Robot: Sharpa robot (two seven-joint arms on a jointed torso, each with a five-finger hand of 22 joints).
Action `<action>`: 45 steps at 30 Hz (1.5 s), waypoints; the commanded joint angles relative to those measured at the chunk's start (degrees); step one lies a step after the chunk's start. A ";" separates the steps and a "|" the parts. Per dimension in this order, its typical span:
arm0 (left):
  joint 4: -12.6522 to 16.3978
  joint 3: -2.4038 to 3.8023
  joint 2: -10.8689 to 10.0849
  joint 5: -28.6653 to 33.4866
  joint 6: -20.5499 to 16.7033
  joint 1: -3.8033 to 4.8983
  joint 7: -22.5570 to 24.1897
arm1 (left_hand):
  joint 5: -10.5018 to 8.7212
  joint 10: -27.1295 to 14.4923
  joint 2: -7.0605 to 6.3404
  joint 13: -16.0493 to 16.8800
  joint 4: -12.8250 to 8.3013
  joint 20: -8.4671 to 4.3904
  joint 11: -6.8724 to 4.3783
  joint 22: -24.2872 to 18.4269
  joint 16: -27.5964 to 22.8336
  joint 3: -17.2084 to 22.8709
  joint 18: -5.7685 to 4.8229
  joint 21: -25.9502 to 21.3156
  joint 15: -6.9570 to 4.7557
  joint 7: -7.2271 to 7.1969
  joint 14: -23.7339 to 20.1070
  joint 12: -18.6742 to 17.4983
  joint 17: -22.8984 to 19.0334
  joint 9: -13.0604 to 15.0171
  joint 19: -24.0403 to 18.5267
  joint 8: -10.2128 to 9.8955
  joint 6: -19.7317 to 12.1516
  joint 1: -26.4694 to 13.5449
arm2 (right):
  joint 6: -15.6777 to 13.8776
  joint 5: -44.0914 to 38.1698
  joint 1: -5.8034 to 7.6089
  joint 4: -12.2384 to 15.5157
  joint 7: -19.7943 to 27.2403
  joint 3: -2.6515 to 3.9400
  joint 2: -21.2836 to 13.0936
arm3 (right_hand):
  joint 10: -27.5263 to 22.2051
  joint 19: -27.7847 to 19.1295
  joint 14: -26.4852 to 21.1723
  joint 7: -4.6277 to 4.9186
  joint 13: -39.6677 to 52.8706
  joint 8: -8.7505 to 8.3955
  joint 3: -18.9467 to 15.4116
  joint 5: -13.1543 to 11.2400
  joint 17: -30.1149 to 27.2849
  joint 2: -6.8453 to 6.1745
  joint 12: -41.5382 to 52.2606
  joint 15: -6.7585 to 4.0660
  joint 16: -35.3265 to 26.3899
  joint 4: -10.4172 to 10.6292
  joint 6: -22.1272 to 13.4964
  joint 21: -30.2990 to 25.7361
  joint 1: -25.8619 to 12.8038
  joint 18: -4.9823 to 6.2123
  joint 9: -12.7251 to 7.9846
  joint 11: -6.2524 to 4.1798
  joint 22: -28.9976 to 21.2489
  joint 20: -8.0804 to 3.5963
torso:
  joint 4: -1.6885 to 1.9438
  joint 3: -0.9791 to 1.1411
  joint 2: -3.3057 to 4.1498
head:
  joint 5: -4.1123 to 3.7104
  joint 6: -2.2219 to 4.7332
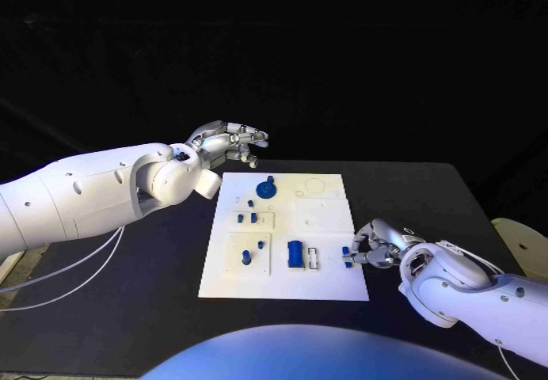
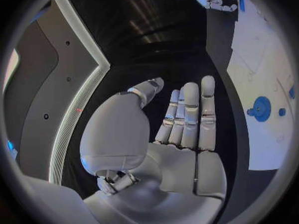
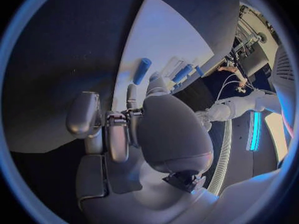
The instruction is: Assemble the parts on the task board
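Note:
The white task board (image 1: 325, 281) lies mid-table, also in the left wrist view (image 2: 252, 59). On it are a blue round disc (image 1: 265, 188) (image 2: 260, 108), a blue block (image 1: 294, 252) and several small blue parts. My right hand (image 1: 379, 247) (image 3: 134, 129) sits at the board's right edge with its fingers curled in. It pinches a small blue peg (image 1: 347, 255) (image 3: 142, 70) between thumb and fingertips, well above the board. My left hand (image 1: 230, 142) (image 2: 181, 129) hangs raised beyond the board's far left corner, palm flat, fingers straight, holding nothing.
A small white frame (image 1: 313, 257) lies beside the blue block. Thin cables (image 1: 69, 273) hang under my left arm over the table's left side. A pale object (image 1: 521, 235) stands off the table's right edge. Black table surrounds the board.

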 commanded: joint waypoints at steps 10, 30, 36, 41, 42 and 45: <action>0.23 0.04 0.04 -0.12 0.82 0.04 0.51 | 0.06 -0.45 0.30 0.09 -0.08 0.06 0.05 0.10 0.26 -0.01 0.52 -0.27 -0.07 -0.05 -0.26 0.34 -0.05 -0.09 0.14 0.32 -0.42 0.01 | 2.62 -0.12 -0.82 -2.07 -0.15 -0.05 1.93 | 1.44 0.08 5.67 -0.15 7.46 -0.93 0.29 0.90 13.16 1.66 -0.13 0.44 0.04 -0.50 0.52 0.13 2.45 0.03 -1.24 0.23 7.27 0.51 | 0.00 -0.07 -0.02 | 0.22 0.00; 0.25 0.04 -0.10 -0.21 0.69 0.04 0.46 | 0.08 -0.53 0.32 0.10 -0.07 0.07 0.05 0.12 0.31 -0.01 0.52 -0.31 -0.06 -0.06 -0.29 0.47 -0.09 -0.11 0.14 0.38 -0.46 0.01 | 3.50 -0.80 -1.71 -2.87 -1.01 -0.12 2.72 | 1.84 0.40 5.72 -1.26 8.23 -2.63 8.56 -3.75 13.43 2.95 0.67 -0.45 0.11 -0.45 3.53 0.66 13.29 -0.10 -4.46 -0.80 7.87 -0.32 | -0.05 -0.05 -0.08 | 0.27 0.00; 0.25 0.04 -0.10 -0.22 0.67 0.04 0.45 | 0.08 -0.53 0.32 0.10 -0.07 0.07 0.05 0.12 0.31 -0.01 0.52 -0.31 -0.06 -0.06 -0.29 0.47 -0.09 -0.11 0.14 0.38 -0.46 0.01 | 0.75 -0.49 -1.72 -1.59 -0.77 -0.10 2.21 | 2.27 0.67 5.80 -1.48 8.82 -2.67 15.04 -2.52 13.80 1.67 1.34 -0.68 0.21 0.01 3.98 1.19 12.35 -0.19 -4.64 -1.09 8.15 -0.62 | -0.03 -0.08 -0.10 | 0.20 0.00; 0.24 0.04 -0.07 -0.23 0.65 0.04 0.45 | 0.08 -0.53 0.32 0.10 -0.07 0.07 0.05 0.12 0.31 -0.01 0.52 -0.31 -0.06 -0.06 -0.29 0.47 -0.09 -0.11 0.14 0.38 -0.46 0.01 | -0.86 0.29 -1.29 0.24 -0.55 -0.01 1.67 | 2.46 0.83 5.87 -0.97 9.03 -2.01 32.09 0.12 14.11 -5.43 1.49 -0.53 0.29 -0.45 3.87 1.32 5.48 -0.25 -3.71 -1.48 8.29 -0.56 | 0.01 -0.10 -0.11 | 0.13 0.00; 0.23 0.04 -0.06 -0.23 0.65 0.04 0.45 | 0.08 -0.53 0.32 0.10 -0.07 0.07 0.05 0.12 0.31 -0.01 0.52 -0.31 -0.06 -0.06 -0.29 0.47 -0.09 -0.11 0.14 0.38 -0.46 0.01 | -1.05 0.56 -1.10 0.67 -0.52 0.01 1.62 | 2.54 0.87 5.87 -1.42 9.10 -1.55 37.27 -0.18 14.13 -7.24 1.57 -0.52 0.30 -1.02 3.88 1.38 3.29 -0.24 -3.13 -1.07 8.32 -0.57 | 0.02 -0.09 -0.10 | 0.08 0.00; 0.18 0.04 -0.02 -0.24 0.64 0.04 0.45 | 0.09 -0.59 0.37 0.11 -0.08 0.07 0.05 0.14 0.34 0.03 0.52 -0.33 -0.06 -0.07 -0.30 0.57 -0.12 -0.12 0.15 0.45 -0.46 0.06 | -1.41 1.84 -0.44 1.77 -0.43 0.06 1.77 | 2.65 0.93 5.88 -1.26 9.16 -0.52 46.00 -0.45 14.18 -10.37 1.62 -0.54 0.31 -3.64 3.54 1.44 -2.46 -0.28 -1.71 -1.12 8.34 -0.47 | 0.01 -0.08 -0.11 | 0.02 0.00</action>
